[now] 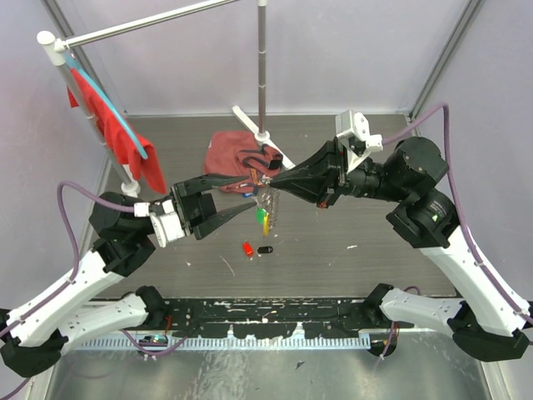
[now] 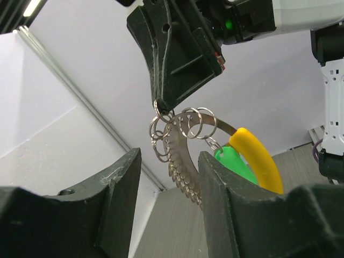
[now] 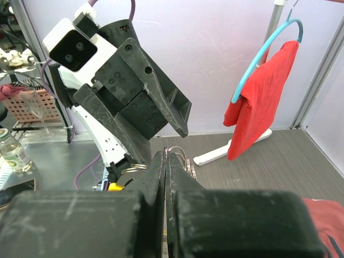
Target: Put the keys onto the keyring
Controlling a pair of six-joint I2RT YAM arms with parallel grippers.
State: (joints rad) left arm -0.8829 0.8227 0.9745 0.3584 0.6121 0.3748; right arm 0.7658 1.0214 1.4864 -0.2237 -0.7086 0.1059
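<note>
The right gripper (image 1: 271, 185) is closed tight on the keyring (image 2: 177, 153), holding it in the air; the left gripper (image 2: 169, 161) stands open just left of it

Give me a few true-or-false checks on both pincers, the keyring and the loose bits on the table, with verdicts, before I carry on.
1. The right pincer is shut on the keyring. True.
2. The left pincer is clamped on the keyring too. False: its fingers stand apart and grip nothing.
3. The keyring lies flat on the table. False: it hangs in the air from the right pincer, with a yellow grip of its own and a green key beside it.
4. A small red piece and a small black piece lie on the table below the pincers. True.
</note>
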